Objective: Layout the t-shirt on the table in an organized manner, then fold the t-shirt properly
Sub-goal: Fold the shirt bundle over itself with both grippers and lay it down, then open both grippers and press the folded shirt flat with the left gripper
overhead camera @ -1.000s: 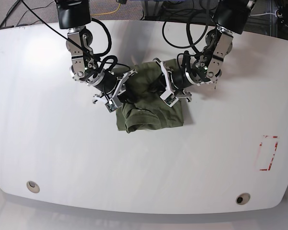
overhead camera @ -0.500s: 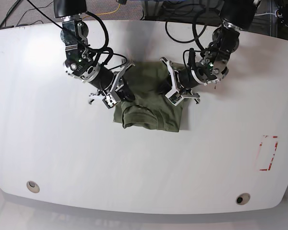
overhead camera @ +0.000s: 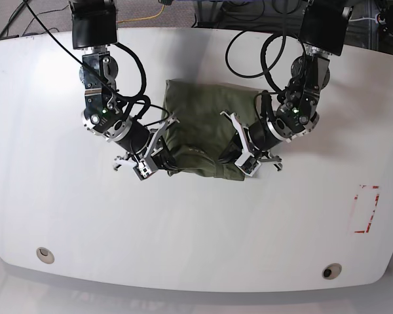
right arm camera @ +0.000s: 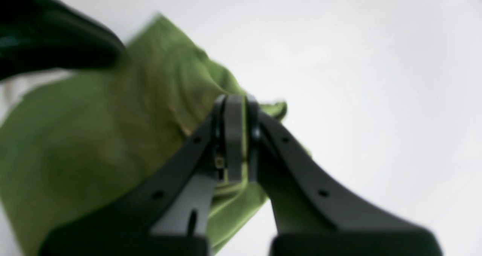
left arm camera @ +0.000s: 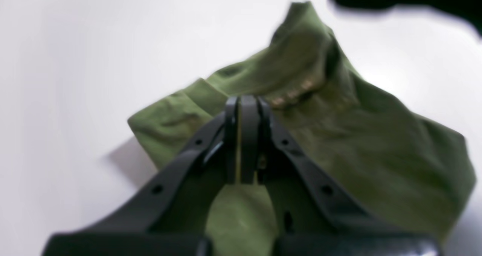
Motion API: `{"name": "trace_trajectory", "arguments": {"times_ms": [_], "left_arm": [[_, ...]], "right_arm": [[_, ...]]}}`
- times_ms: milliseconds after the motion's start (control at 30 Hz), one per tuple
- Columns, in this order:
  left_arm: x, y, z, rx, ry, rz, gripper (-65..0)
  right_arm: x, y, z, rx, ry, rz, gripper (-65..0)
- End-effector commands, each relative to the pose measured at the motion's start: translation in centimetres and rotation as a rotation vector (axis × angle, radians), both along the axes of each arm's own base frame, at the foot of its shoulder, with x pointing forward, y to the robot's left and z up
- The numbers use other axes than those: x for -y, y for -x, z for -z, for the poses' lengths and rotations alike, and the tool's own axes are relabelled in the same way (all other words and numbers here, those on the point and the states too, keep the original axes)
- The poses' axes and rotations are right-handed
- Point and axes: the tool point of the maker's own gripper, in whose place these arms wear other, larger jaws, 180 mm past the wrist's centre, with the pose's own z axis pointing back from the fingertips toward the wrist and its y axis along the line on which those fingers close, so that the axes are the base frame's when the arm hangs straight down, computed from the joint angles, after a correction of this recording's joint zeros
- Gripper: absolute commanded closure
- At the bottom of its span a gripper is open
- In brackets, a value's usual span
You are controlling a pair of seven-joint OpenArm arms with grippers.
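Two sets of fingers are pressed together on the near hem of the t-shirt [overhead camera: 200, 124]: the left gripper [overhead camera: 245, 160] clamps one lower corner, the right gripper [overhead camera: 154, 163] the other, and the olive cloth lies in a rough, partly folded block spreading away from them on the white surface [overhead camera: 65, 216]. My worry is that such thin pinches could slip, or that uneven pulling by the two arms could skew or bunch the soft cloth and spoil the fold. No container is in view, so only the grippers hold anything

dark floor [overhead camera: 39, 13], cables [overhead camera: 158, 12] behind
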Motion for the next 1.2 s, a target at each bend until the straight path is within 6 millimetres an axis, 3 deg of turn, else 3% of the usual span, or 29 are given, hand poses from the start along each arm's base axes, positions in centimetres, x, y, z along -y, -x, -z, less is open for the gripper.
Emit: {"name": "trace_trajectory", "arguments": {"times_ms": [0,233,367,433,533,833,1033,1167], "left_arm": [[-0.7,-1.6,-0.3,0.01,0.005,-0.019,0.0],[-0.8,-3.1,3.0,-0.07,0.039,-0.066,0.0],[-0.9,-3.2,3.1,-0.059,0.064,-0.076,0.0],[-0.9,-3.2,3.0,-0.054,0.067,-0.075,0.0],[-0.3,-3.6,0.7,0.007,0.082,-0.058,0.0],[0.2,-0.5,-3.0,0.109,0.122,-0.03,0.0],[1.3,1.5,-2.6,0.087,0.151,-0.026,0.0],[1.6,2.5,-1.1,0.061,0.134,-0.077,0.0]], "right_arm": [[-0.4,-1.6,-0.8,0.036,-0.059,0.012,-1.4],[0.2,-2.7,2.1,-0.007,-0.135,0.062,-1.4],[0.2,-2.9,2.0,0.0,-0.146,0.064,-1.4],[0.2,-3.2,0.9,0.031,-0.15,0.06,-1.4],[0.0,-2.8,-0.6,0.054,-0.12,0.042,-1.4],[0.9,-0.7,-4.8,0.126,-0.013,0.032,-1.4],[1.0,1.2,-5.4,0.143,-0.008,0.037,-1.4],[2.8,2.3,-5.1,0.134,-0.003,0.09,-1.4]]}}
